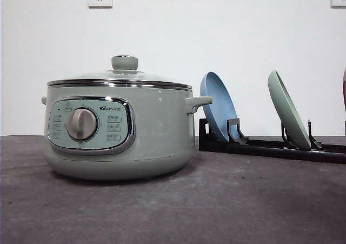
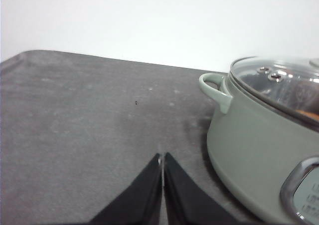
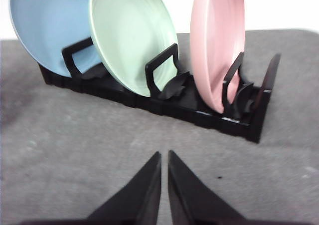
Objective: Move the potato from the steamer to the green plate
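Up close both claws are pinched nearly closed on nothing, the left gripper [image 2: 162, 157] beside the steamer [image 1: 119, 127] and the right gripper [image 3: 164, 157] facing the black rack [image 3: 164, 98]. The potato [image 2: 310, 114] is just an orange smear under the steamer's glass lid [image 2: 281, 83], hard to make out. Further back the green plate [image 3: 130, 38] stands on edge in the rack between a blue plate [image 3: 47, 23] and a pink plate [image 3: 217, 43], nothing on it.
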`<action>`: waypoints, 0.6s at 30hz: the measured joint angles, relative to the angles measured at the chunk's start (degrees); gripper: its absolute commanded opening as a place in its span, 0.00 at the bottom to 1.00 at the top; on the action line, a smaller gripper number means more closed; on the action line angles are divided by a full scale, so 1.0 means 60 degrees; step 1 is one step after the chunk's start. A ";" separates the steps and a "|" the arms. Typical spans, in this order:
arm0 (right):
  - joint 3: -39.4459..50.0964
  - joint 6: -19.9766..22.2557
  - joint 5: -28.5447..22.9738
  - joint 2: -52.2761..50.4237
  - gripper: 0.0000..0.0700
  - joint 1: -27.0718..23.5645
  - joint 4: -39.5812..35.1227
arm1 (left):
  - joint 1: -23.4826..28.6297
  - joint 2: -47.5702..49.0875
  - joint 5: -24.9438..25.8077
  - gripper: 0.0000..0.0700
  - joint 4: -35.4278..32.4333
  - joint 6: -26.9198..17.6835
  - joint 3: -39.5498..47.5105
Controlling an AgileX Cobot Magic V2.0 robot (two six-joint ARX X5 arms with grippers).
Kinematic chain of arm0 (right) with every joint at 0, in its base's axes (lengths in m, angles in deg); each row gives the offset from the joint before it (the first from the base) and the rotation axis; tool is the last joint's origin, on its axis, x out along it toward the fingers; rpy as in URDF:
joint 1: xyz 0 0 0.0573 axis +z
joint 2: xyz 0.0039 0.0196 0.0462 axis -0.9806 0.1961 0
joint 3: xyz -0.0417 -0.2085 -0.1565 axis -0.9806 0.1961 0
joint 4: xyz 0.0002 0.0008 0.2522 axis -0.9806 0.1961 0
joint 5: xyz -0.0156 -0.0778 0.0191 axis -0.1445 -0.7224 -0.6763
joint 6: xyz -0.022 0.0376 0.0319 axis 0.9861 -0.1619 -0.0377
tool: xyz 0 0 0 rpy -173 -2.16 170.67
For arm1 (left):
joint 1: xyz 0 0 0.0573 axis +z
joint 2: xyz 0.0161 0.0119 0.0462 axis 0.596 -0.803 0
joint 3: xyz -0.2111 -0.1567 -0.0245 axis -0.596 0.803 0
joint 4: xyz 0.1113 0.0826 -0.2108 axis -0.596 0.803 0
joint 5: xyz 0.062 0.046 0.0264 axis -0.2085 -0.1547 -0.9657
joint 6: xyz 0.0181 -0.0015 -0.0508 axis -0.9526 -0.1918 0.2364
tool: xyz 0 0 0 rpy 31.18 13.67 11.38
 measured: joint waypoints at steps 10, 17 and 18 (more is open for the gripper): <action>-0.0970 -0.1212 0.0142 0.0011 0.01 0.0000 0.0079 | 0.0000 -0.0680 0.0160 0.00 0.0249 0.1036 -0.0669; -0.2742 -0.1990 0.0197 0.0772 0.01 0.0000 0.0340 | -0.0192 -0.2308 0.0161 0.00 0.0106 0.1502 -0.2669; -0.3042 -0.2056 0.0201 0.0988 0.01 0.0000 0.0474 | -0.0242 -0.2631 0.0169 0.00 0.0204 0.1516 -0.3003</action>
